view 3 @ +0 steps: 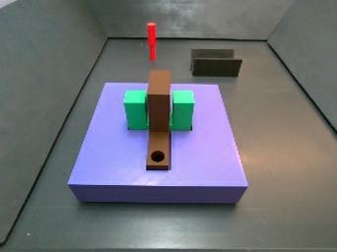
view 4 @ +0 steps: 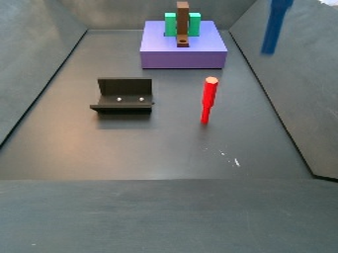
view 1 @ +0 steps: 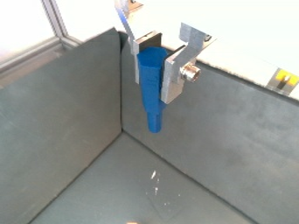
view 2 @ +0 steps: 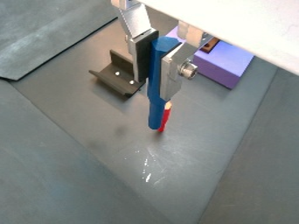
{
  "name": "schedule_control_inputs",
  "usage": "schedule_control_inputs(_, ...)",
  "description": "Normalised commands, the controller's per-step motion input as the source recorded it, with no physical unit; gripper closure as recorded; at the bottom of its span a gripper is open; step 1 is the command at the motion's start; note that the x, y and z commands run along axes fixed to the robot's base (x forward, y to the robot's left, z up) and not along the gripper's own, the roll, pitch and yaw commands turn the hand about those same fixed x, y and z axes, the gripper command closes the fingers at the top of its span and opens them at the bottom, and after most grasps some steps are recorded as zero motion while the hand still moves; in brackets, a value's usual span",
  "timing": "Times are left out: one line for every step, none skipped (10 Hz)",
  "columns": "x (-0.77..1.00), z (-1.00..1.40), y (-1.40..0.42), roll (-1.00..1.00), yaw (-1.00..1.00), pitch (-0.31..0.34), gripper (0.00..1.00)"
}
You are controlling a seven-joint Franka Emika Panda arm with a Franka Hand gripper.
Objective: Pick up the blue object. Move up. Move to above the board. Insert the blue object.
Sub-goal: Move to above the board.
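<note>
Gripper [view 1: 166, 63] clamping slim blue object [view 1: 152, 87], upright

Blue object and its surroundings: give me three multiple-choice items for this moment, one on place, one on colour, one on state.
1. Where is the blue object?
A. in the board's hole
B. between the gripper's fingers, off the floor
C. lying beside the fixture

2. What colour is the block that the board crosses?
A. green
B. yellow
C. white

3. How is the red stick?
A. lying flat
B. upright on the floor
C. leaning on the slab

Key: 1 B, both wrist views show the gripper clamped on it above the floor. 2 A, the green block flanks the board. 3 B, it stands alone in both side views.
</note>
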Motion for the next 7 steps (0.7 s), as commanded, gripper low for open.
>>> schedule_control_inputs(0.23,0.15,-1.40,-0.01,0.34,0.046,1.00)
schedule_control_inputs(0.22,0.12,-1.40,0.03,0.31,0.040,1.00)
schedule_control_inputs(0.22,0.12,-1.40,0.05,0.22,0.009,1.00)
schedule_control_inputs(0.21,0.13,-1.40,-0.01,0.09,-0.016,1.00)
schedule_control_inputs(0.21,0.13,-1.40,0.02,0.05,0.003,1.00)
schedule_control_inputs(0.21,0.13,-1.40,0.03,0.03,0.022,1.00)
schedule_control_inputs(0.22,0.14,-1.40,-0.02,0.02,0.029,1.00)
